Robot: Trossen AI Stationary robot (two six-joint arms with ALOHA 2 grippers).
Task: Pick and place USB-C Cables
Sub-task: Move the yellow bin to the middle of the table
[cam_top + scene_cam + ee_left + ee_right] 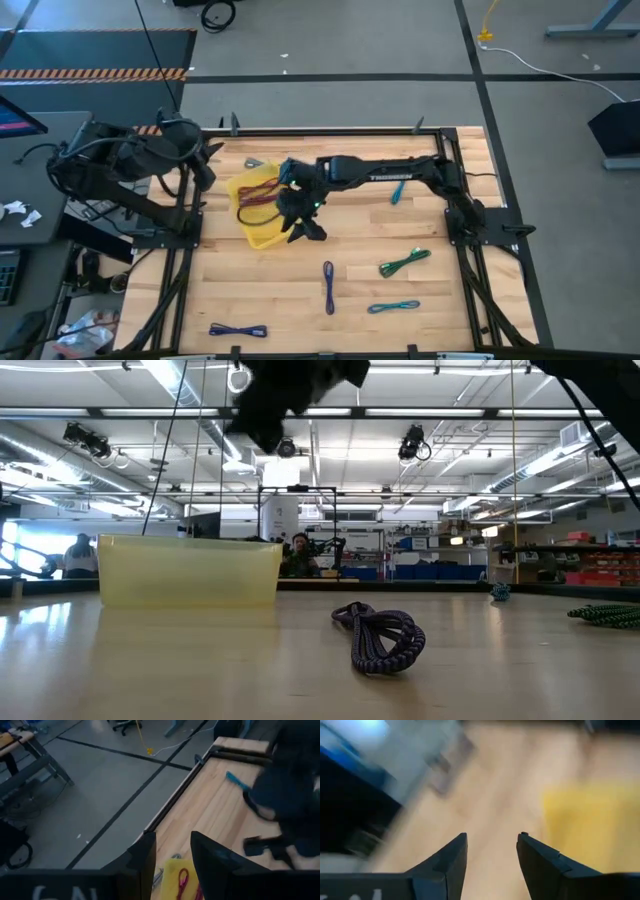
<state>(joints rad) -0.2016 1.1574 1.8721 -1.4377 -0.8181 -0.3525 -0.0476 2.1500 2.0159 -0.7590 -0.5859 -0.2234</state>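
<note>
High view: right end effector (297,222) over the yellow tray (262,238), fingers spread, empty.
Maroon cables (258,196) lie in the tray, just beside it; left end effector (172,850) released.

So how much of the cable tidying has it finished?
Some is done: maroon cables already lie in the yellow tray. The right gripper is over the tray, open and empty; the left gripper waits open at the table's far left edge. Still out on the table: a green cable, two teal ones, two blue-purple ones, and a grey one behind the tray.
</note>
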